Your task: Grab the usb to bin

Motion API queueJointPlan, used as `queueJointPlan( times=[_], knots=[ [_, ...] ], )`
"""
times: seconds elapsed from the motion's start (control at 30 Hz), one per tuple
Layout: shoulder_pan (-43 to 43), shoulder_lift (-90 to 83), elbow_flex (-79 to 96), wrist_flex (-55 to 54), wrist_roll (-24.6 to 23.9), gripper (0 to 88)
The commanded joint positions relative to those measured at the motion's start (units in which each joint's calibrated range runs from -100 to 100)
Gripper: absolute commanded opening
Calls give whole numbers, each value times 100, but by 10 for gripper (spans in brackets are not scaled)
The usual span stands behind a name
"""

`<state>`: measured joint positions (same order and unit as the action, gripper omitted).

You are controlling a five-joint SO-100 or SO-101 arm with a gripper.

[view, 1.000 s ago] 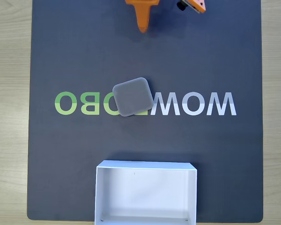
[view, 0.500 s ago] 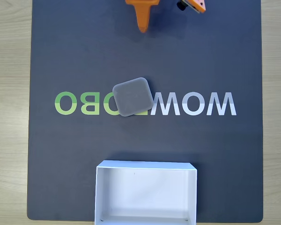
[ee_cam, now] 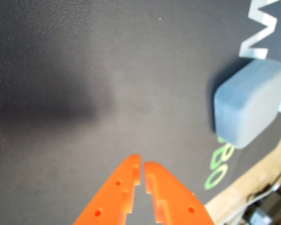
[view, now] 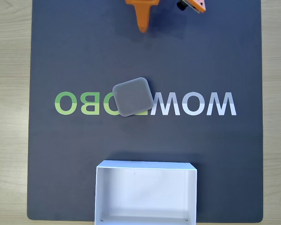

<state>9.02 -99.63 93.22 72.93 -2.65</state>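
My gripper (ee_cam: pixel 142 168) hung over bare dark mat (ee_cam: pixel 84 70), its two orange fingers (ee_cam: pixel 117 187) brought together with just a thin slit between the tips and nothing held between them. In the fixed view my gripper (view: pixel 142 27) sat at the top edge of the mat (view: pixel 61 56), pointing down toward the middle.

The usb (view: pixel 133 96) lay flat on the mat well ahead of my fingertips, clear of them, resting across the middle of the mirrored lettering (view: pixel 196 103) printed there. It was square, so it had no real long axis; its sides sat turned a little off the mat's edges, one corner tipped up toward me and to the right in the fixed view. From my wrist view the usb (ee_cam: pixel 250 103) was ahead and off to the right of my tips, beside the white and green letters.

The bin (view: pixel 145 193) stood beyond the usb, at the far edge of the mat from me, apart from it.
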Motion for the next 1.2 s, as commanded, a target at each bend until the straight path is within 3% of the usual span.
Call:
queueJointPlan(
  times=[0.0,0.83,1.17],
  knots=[
    [-10,48,-144,70,-19,9],
    [-10,158,-216,-17,18,9],
    [-10,3193,-2484,-1510,23,9]
  ],
)
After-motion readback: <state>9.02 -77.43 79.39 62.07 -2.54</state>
